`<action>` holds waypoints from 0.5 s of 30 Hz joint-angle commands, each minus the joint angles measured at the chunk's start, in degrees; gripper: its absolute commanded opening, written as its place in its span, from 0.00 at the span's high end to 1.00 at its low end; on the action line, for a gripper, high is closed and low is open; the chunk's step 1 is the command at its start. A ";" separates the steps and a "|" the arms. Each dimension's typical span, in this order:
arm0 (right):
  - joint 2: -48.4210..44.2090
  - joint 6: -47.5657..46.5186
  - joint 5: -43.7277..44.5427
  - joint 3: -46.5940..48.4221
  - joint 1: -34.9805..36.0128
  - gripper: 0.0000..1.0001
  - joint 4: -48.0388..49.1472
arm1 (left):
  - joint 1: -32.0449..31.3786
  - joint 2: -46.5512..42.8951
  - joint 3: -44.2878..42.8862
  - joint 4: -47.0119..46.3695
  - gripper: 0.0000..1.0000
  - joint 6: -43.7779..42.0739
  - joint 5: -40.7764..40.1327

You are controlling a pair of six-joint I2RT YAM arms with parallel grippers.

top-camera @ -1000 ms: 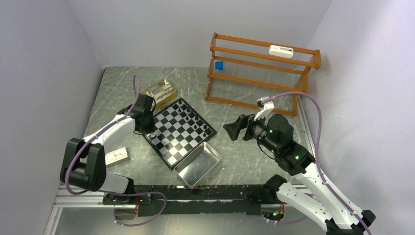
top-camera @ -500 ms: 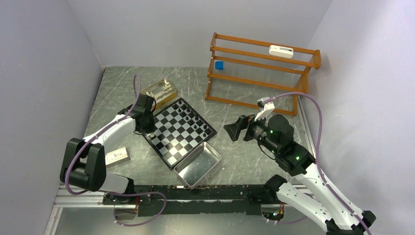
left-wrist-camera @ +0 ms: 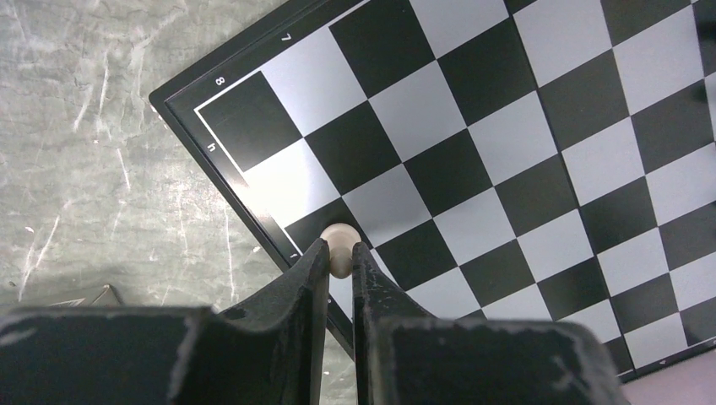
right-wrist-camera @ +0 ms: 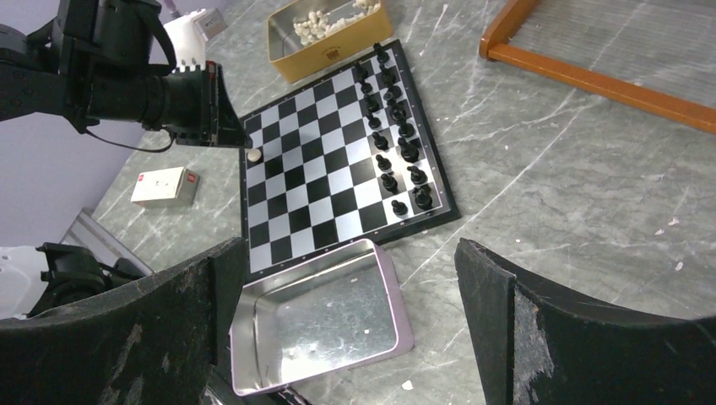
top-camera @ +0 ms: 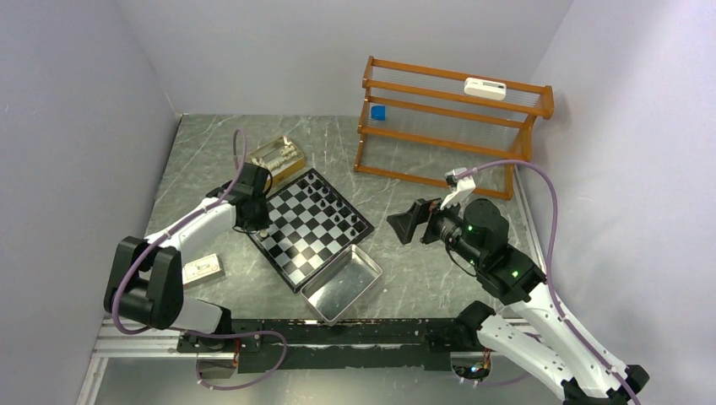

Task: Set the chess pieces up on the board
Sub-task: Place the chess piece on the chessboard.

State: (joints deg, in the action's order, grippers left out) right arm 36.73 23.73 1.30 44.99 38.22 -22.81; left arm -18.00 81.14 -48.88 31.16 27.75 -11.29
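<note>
I had the left gripper (left-wrist-camera: 339,257) pinched on a cream pawn (left-wrist-camera: 340,239), placing it at the board (left-wrist-camera: 507,126) edge, lower centre of frame. Right gripper (right-wrist-camera: 350,270) hung spread. Next, I judged: release, lift straight.

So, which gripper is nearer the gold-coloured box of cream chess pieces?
Left. The left gripper, gripping a cream piece at the checkered chessboard's edge, is near the box; the open right gripper is across the board.

Tray (top-camera: 365,263) before board (top-camera: 297,239), box (right-wrist-camera: 328,52) behind it
</note>
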 commanded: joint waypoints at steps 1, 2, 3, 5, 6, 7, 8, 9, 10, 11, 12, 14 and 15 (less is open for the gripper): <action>-0.92 -0.43 0.61 1.27 0.19 0.02 -0.87 | -0.55 0.91 0.02 0.47 0.82 0.90 -1.91; -1.00 -0.43 0.70 1.32 0.24 0.02 -1.05 | -0.55 0.75 0.08 0.48 0.81 0.95 -2.06; -1.02 -0.48 0.80 1.39 0.20 0.02 -1.09 | -0.55 0.70 0.10 0.42 0.81 0.99 -2.20; -1.26 -0.52 0.88 1.49 0.19 0.02 -1.11 | -0.59 0.91 -0.04 0.67 0.81 0.99 -2.42; -1.27 -0.56 0.89 1.58 0.19 0.02 -1.14 | -0.55 1.06 -0.13 0.78 0.81 1.04 -2.54; -1.31 -0.60 0.90 1.65 0.27 0.02 -1.14 | -0.61 1.26 -0.22 0.95 0.81 1.14 -2.74; -1.36 -0.48 0.84 1.70 0.21 0.02 -1.09 | -0.61 1.29 -0.18 0.89 0.80 1.02 -2.58; -1.32 -0.52 0.83 1.75 0.22 0.02 -1.10 | -0.58 1.36 -0.16 0.79 0.79 1.00 -2.44; -1.31 -0.58 0.86 1.76 0.21 0.02 -1.03 | -0.63 1.34 -0.16 0.75 0.78 0.99 -2.46; -1.33 -0.56 0.81 1.84 0.19 0.02 -1.15 | -0.63 1.39 -0.23 0.82 0.76 1.06 -2.61; -1.31 -0.61 0.86 1.97 0.19 0.02 -1.18 | -0.63 1.58 -0.29 0.83 0.75 1.08 -2.57; -1.21 -0.78 0.90 2.11 0.19 0.02 -1.38 | -0.63 1.60 -0.33 0.75 0.72 0.99 -2.39; -1.21 -0.83 0.90 2.12 0.19 0.02 -1.39 | -0.63 1.58 -0.41 0.79 0.71 0.99 -2.38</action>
State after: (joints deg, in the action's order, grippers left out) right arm 36.10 23.70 1.76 45.06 38.22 -23.94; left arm -18.13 82.21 -48.88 31.55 28.25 -12.67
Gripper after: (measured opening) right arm 0.980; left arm 0.271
